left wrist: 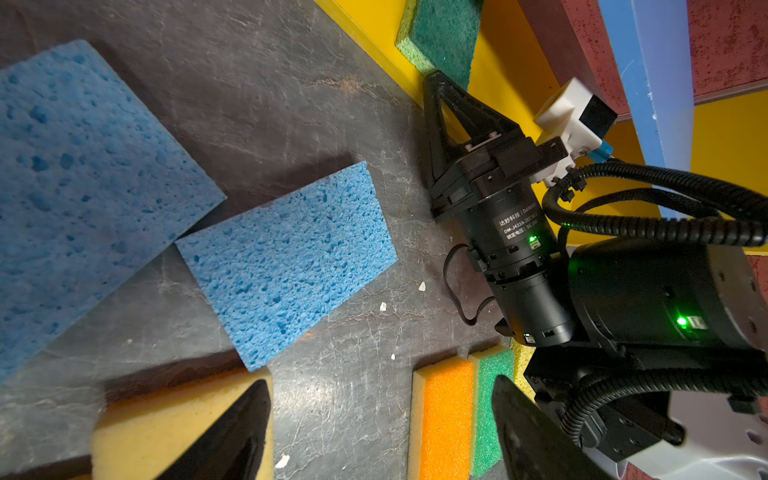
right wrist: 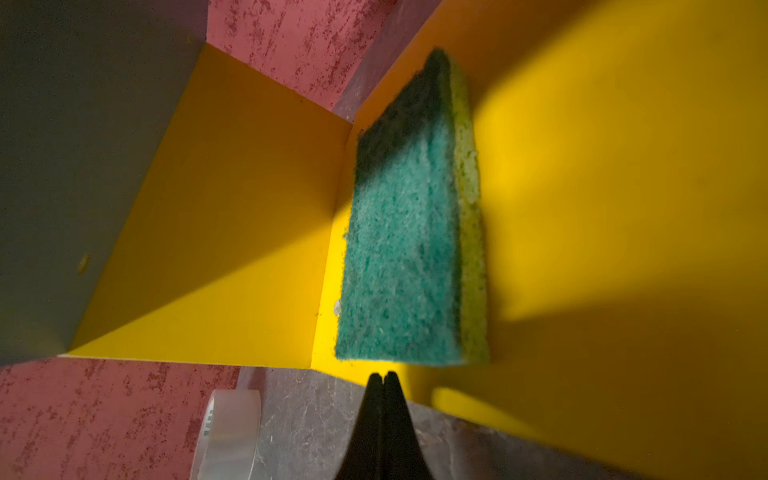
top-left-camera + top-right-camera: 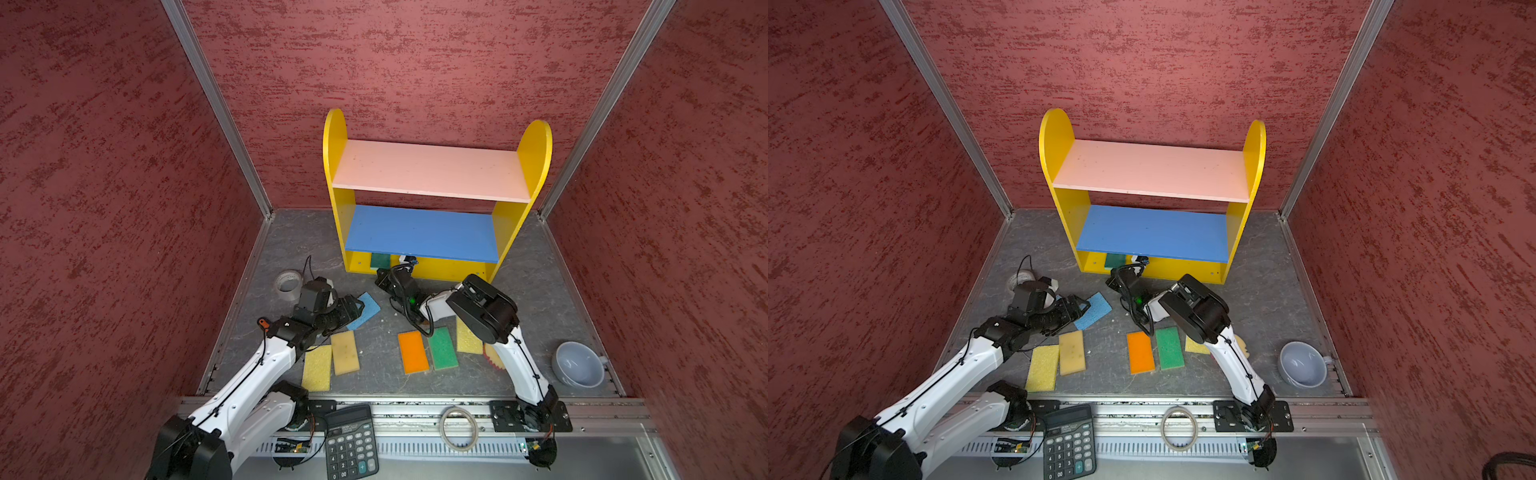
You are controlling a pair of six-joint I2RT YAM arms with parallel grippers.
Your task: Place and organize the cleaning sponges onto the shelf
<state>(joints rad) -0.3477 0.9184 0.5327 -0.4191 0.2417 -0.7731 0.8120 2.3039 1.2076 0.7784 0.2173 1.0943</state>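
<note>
right claw (image 2: 382,376) pressed together, empty, tips just short of the green sponge (image 2: 403,249) lying flat on the shelf (image 2: 602,187) bottom board. to seat it deeper i'd push low and square on its near edge, slowly. left claw (image 1: 378,386) spread, blue sponge (image 1: 286,266) just ahead of it

The left white-and-black robot arm (image 3: 257,370) reaches from the front left corner of the grey marbled table (image 3: 291,249) toward its middle. Its forearm is low and its black parallel left gripper (image 3: 356,305) is spread wide, with nothing between the fingers (image 1: 232,440). The right white-and-black arm (image 3: 513,361) bends at a raised elbow and stretches toward the table's back edge. Its black right gripper (image 2: 383,377) is pressed fully closed and holds nothing.
</note>
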